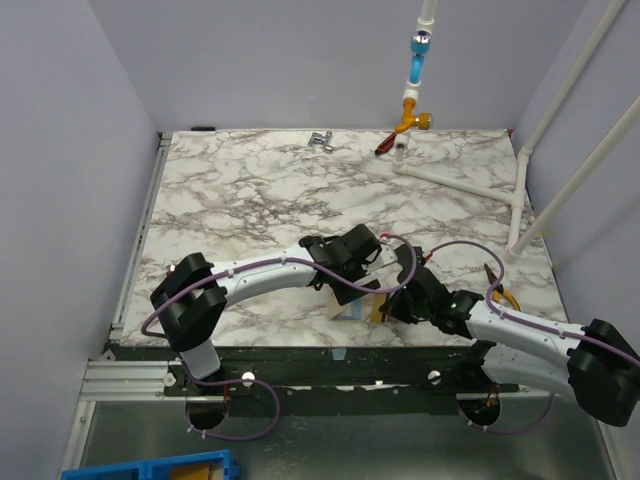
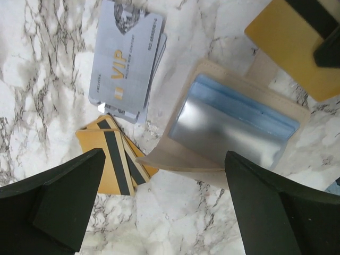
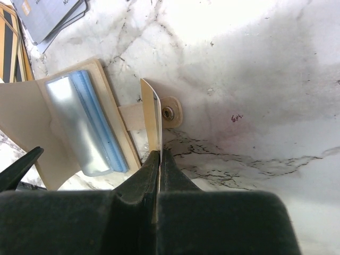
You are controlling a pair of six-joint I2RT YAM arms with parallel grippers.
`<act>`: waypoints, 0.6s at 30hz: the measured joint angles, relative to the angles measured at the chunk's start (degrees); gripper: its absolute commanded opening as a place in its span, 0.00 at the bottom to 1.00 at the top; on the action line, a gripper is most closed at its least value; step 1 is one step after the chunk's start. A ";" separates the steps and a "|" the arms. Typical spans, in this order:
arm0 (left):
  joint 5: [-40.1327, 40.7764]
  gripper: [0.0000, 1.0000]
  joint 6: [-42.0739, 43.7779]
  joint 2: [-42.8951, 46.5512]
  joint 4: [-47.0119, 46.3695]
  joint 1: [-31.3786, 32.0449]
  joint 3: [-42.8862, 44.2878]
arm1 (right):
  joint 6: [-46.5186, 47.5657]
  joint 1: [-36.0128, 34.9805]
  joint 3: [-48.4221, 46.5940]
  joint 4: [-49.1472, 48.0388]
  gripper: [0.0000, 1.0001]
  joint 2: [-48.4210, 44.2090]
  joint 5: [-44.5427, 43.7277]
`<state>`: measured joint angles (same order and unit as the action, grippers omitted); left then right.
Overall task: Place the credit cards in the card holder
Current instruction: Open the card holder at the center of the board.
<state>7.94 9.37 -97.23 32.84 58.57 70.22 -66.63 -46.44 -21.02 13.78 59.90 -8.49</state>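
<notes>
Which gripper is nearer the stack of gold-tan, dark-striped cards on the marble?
Left. The open left gripper hovers with one finger beside the stack. The right gripper, pinching another gold card, sits across the tan card holder, by its snap tab.

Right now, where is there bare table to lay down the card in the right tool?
Free: the wide marble between the card holder and the far edge, apart from a small metal piece. Crowded: the near centre, where the holder, grey cards and gold cards lie under the open left tool.
</notes>
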 measured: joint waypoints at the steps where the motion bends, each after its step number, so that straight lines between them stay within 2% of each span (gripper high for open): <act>1: 0.07 0.99 0.26 0.46 -0.13 -0.09 -0.83 | 0.00 0.00 0.00 0.00 0.01 -0.04 0.00; 12: -0.28 0.99 0.85 6.16 2.47 -4.26 -11.63 | 0.02 0.00 0.00 0.00 0.01 -0.02 -0.04; 15: -2.49 0.98 0.00 6.54 3.06 -5.57 -11.54 | 0.02 0.00 -0.02 0.00 0.01 0.00 -0.04; 18: -8.04 0.99 -1.36 6.75 4.11 -8.07 -11.08 | 0.02 0.00 -0.02 0.00 0.01 -0.02 -0.04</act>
<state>-0.10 8.01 -90.48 36.95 50.50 59.13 -66.61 -46.44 -21.04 13.78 59.88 -8.54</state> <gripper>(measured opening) 0.984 0.009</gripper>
